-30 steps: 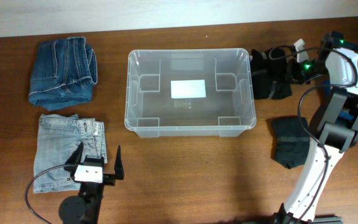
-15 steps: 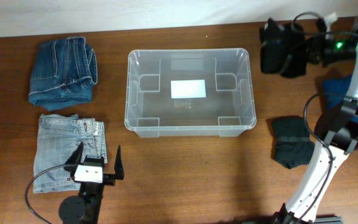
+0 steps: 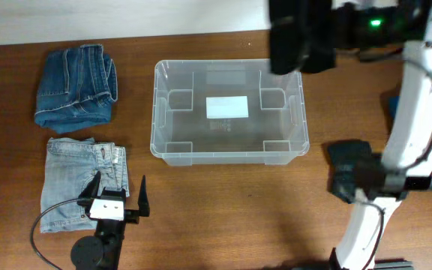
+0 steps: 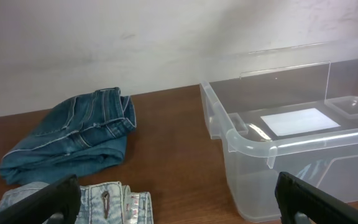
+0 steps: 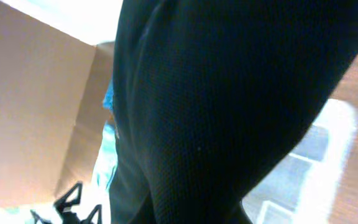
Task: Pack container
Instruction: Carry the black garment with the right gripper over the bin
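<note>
Clear, colourless plastic forms the large rectangular bin (image 3: 231, 156), which has rounded corners and moulded ribs inside its walls. It stands upright, without a lid, on the brown wooden table (image 3: 223, 217), in the middle and toward the far side. On its bottom sits a white rectangular label (image 3: 226, 107). In the left wrist view the bin (image 4: 272, 144) takes the right half, and we see the label (image 4: 300, 121) through the open top.

Over the far right corner of the bin hangs a black garment (image 3: 297, 36). It looks large and blurred in the overhead view and covers that corner. The right gripper (image 3: 327, 30) is at the right edge of the garment. Its fingers are hidden by the cloth, but the garment is off the table and hangs from them, so we take the jaws as clamped on it. In the right wrist view the black garment (image 5: 216, 106) fills about half of the picture.

To the right of the bin and nearer, a dark folded cloth (image 3: 343, 154) lies on the table, partly behind the white right arm (image 3: 411, 97).

Well to the left of the bin lie folded dark blue jeans (image 3: 76, 86) on the far side and folded pale blue jeans (image 3: 73, 184) on the near side. The left wrist view shows both, the dark blue jeans (image 4: 73, 146) farther and the pale blue jeans (image 4: 107, 202) at the bottom edge. The left gripper (image 3: 120, 191) is over the near right edge of the pale blue jeans, with its black fingers (image 4: 319, 199) wide apart.
</note>
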Available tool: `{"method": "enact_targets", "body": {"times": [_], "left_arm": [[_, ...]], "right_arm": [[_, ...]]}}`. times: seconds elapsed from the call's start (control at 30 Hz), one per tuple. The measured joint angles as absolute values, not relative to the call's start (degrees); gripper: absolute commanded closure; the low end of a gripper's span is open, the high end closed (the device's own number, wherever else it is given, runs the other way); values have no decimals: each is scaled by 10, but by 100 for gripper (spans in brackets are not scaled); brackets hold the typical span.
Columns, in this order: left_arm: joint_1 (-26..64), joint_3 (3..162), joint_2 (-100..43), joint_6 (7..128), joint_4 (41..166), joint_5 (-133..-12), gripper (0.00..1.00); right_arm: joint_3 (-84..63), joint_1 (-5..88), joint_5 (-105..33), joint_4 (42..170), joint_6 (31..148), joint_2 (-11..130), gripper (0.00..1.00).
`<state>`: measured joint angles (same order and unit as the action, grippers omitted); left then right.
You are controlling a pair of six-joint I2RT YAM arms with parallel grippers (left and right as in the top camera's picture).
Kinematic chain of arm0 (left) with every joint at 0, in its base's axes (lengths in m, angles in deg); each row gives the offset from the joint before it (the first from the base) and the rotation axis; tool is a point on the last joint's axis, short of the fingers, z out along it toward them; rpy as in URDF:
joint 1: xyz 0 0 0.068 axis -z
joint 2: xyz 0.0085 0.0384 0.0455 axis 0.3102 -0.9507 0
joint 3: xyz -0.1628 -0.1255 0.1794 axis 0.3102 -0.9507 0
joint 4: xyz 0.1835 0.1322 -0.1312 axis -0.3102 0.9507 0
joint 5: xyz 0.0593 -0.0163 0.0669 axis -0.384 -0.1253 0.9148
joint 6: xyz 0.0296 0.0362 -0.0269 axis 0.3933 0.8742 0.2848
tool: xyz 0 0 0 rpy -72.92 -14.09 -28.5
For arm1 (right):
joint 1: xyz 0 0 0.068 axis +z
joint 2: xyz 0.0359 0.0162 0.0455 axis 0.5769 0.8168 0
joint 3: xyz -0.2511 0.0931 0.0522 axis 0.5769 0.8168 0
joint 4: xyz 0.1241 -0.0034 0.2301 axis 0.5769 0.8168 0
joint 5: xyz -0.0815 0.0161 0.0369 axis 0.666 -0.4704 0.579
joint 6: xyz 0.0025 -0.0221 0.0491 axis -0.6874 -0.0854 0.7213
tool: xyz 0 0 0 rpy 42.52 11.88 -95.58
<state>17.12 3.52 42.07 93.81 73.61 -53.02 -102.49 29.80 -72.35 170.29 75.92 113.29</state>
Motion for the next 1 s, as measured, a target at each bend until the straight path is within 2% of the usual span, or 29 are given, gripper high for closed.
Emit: {"method": "enact_targets", "body": {"times": [0.23,0.4,0.63,1.0], "left_arm": [[171,35,421,938,736,-530,1],[171,35,421,938,736,-530,0],[171,35,421,938,736,-530,1],[171,35,421,938,736,-530,1]], "right_arm": [[-1025,490,-611,1703,846,1100,96],[-986,578,-495,1700,947,1121,96],[-887,654,-379,1631,1061,1133,96],[-666,694,-345,1446,1135,1136,96]]}}
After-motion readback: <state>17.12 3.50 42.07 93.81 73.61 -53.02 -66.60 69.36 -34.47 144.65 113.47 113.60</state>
